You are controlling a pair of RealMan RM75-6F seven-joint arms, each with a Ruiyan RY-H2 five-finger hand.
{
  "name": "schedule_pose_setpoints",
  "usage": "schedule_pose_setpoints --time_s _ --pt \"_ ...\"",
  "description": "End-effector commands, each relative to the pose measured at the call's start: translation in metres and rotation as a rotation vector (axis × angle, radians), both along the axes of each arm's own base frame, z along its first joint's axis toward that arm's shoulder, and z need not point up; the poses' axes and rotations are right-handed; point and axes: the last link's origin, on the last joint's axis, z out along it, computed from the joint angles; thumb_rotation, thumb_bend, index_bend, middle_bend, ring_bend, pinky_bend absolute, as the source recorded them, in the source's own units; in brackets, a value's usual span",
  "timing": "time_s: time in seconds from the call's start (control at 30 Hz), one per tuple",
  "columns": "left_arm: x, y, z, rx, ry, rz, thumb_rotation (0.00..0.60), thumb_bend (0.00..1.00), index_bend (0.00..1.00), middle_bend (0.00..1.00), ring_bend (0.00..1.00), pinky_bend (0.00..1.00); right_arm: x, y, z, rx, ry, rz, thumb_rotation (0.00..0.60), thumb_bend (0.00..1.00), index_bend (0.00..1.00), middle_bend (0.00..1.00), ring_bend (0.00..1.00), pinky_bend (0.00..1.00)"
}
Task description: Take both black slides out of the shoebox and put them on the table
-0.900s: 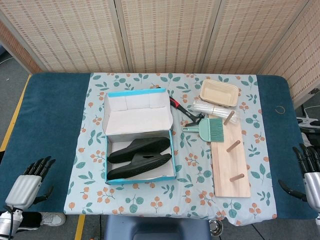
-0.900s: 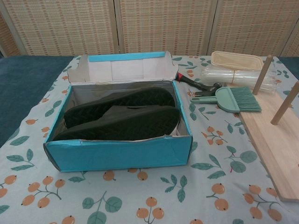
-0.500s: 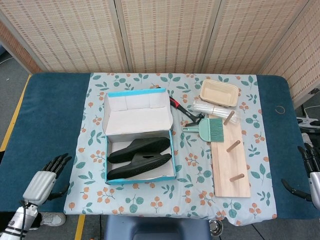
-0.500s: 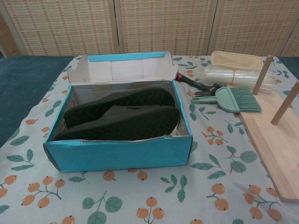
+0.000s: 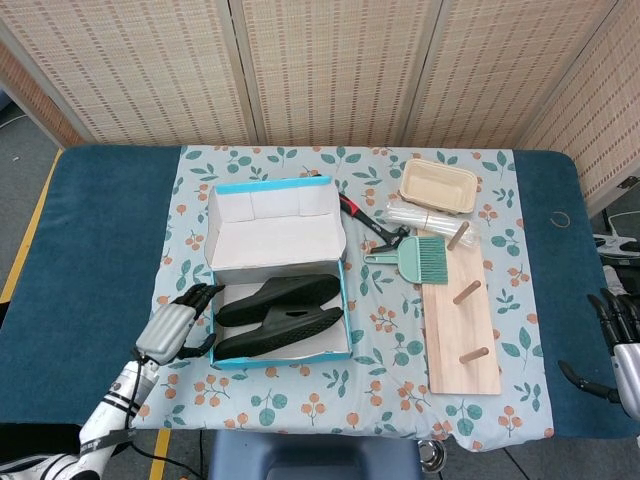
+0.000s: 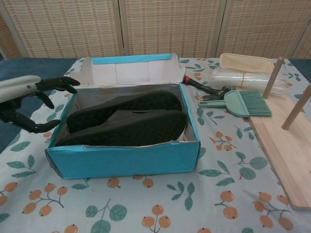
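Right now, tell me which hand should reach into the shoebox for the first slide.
Left. The left hand hovers open just beside the shoebox wall, next to the black slides. The right hand sits at the table's right edge, beyond the wooden peg board.

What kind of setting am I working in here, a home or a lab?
Probably a staged test bench, not a home: a blue table under a leaf-print cloth, woven screens behind it, and unrelated props such as a shoebox, brush and peg board.
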Motion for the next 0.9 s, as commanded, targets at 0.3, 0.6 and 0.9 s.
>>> schedule_pose_setpoints --time_s 0.3,0.6,0.9 --pt "0.017 0.026 -0.033 0.006 0.079 -0.047 0.600 0.44 0.10 0.15 0.09 0.29 -0.004 -0.002 0.001 0.006 -0.003 -0.017 0.386 0.14 0.00 0.00 0.00 0.00" --pt "0.022 0.033 -0.038 -0.026 0.094 -0.043 0.600 0.44 0.23 0.26 0.19 0.33 -0.006 -0.003 0.002 0.002 -0.007 -0.033 0.385 0.14 0.00 0.00 0.00 0.00" --pt "0.040 0.038 -0.039 0.053 0.146 -0.155 0.600 0.44 0.23 0.24 0.17 0.22 -0.005 -0.002 0.001 0.013 -0.013 -0.034 0.387 0.14 0.00 0.00 0.00 0.00"
